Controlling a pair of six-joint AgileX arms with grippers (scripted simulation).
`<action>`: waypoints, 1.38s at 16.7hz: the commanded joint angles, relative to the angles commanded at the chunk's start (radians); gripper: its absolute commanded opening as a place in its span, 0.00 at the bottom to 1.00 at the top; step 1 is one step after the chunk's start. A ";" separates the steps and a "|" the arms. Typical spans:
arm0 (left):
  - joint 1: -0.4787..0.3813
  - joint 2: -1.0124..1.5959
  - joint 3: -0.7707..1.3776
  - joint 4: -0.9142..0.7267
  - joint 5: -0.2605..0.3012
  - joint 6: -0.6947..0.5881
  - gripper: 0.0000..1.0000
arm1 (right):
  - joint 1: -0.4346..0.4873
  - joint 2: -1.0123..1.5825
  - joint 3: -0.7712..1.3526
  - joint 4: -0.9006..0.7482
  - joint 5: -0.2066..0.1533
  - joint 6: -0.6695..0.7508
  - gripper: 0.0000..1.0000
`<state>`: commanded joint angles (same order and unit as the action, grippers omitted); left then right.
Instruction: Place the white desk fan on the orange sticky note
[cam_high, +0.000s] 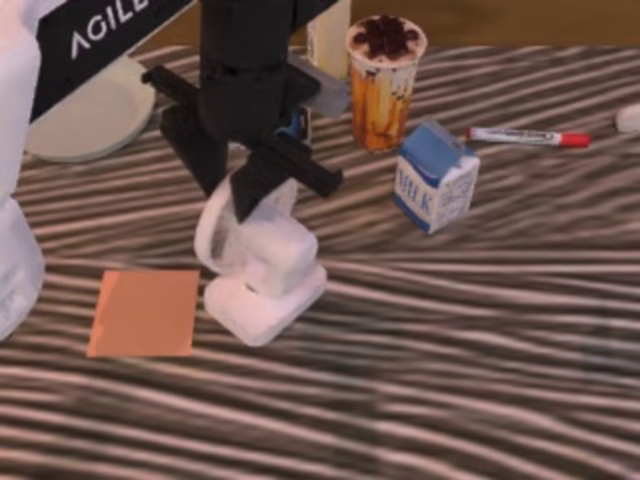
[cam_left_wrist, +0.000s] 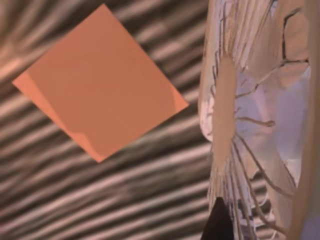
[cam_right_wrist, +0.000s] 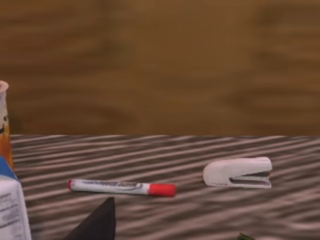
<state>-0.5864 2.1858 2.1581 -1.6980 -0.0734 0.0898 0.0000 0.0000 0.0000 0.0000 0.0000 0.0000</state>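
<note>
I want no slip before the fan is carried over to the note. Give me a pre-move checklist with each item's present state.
1. Left gripper closed on the white desk fan, at its head: looks so in the top view; ok.
2. Fan off the table: cannot tell; its base sits level with the striped table surface.
3. Orange sticky note bare and flat: ok, nothing lies on it.
4. Fan not yet on the note: ok as a start; its base is beside the note's right edge, apart from it.
5. Path to the note free: ok; milk carton, dessert cup and marker all lie on the other side.
6. Right gripper out of the way: ok.
</note>
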 joint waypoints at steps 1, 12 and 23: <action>0.015 -0.023 -0.026 0.006 -0.001 -0.143 0.00 | 0.000 0.000 0.000 0.000 0.000 0.000 1.00; 0.189 -0.275 -0.358 0.182 0.068 -1.589 0.00 | 0.000 0.000 0.000 0.000 0.000 0.000 1.00; 0.268 -0.369 -0.529 0.299 0.132 -2.032 0.00 | 0.000 0.000 0.000 0.000 0.000 0.000 1.00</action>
<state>-0.3185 1.8167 1.6291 -1.3993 0.0589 -1.9417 0.0000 0.0000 0.0000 0.0000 0.0000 0.0000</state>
